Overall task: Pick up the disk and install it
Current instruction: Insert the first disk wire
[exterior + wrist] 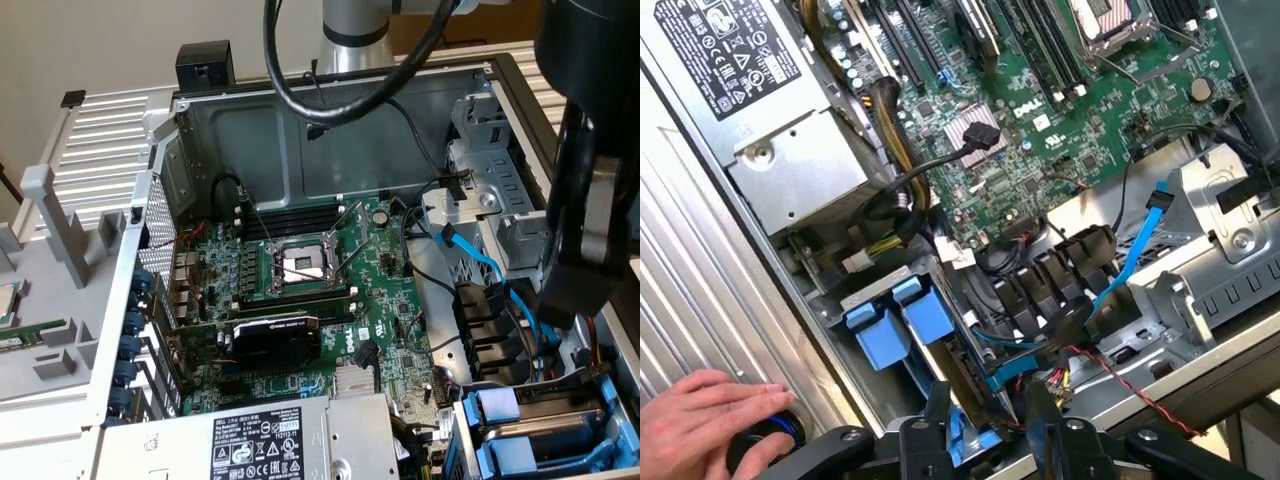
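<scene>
- The disk [555,432] lay flat in the bay at the corner of the open case [200,130], at the exterior view's lower right, just beside the power supply [250,440].
- Its blue tabs [885,335] pointed away from the claw [987,400].
- The claw hung just over the other end of the disk, close to the black cable plugs [1040,290] and a blue cable [1130,260].
- Whether the claw was open or gripping the disk, I could not tell.
- The dark arm [580,230] came down over the right side of the case.
- A hand [705,425] rested on a black round knob [765,445] outside the case wall.
</scene>
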